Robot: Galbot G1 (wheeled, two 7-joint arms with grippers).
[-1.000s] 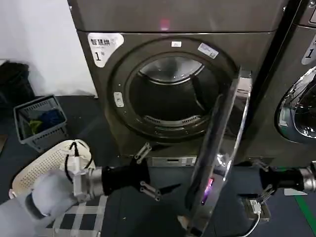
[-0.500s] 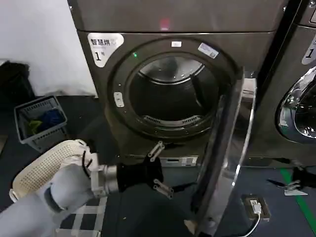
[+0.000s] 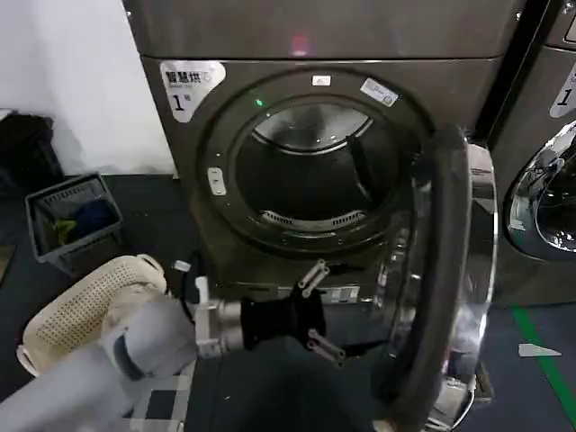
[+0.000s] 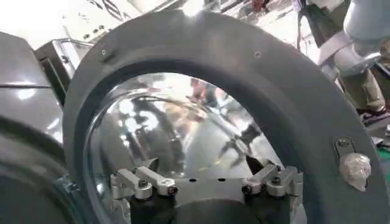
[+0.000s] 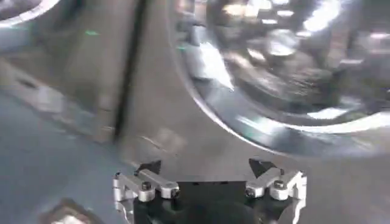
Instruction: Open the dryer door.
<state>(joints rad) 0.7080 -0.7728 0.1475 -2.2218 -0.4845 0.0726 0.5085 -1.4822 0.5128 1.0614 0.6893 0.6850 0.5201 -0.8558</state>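
The dryer door (image 3: pixel 445 270) stands swung out to the right of the open drum (image 3: pixel 310 171), seen nearly edge-on, chrome ring outward. In the left wrist view its grey inner face (image 4: pixel 292 79) and tinted glass sit straight ahead. My left gripper (image 3: pixel 331 312) reaches in low from the left, open, just short of the door's inner side, with nothing between its fingers (image 4: pixel 149 179). My right gripper (image 5: pixel 207 167) is open and empty, facing a machine front with a shiny chrome ring (image 5: pixel 286 122).
A grey crate (image 3: pixel 72 220) and a white perforated laundry basket (image 3: pixel 90 297) sit on the floor at the left. A second machine (image 3: pixel 544 189) stands close on the right, behind the open door. Green tape (image 3: pixel 540 360) marks the floor.
The door has swung further out to the right. My left gripper has followed it rightward and stayed open. The right arm has drawn back out of the head view.
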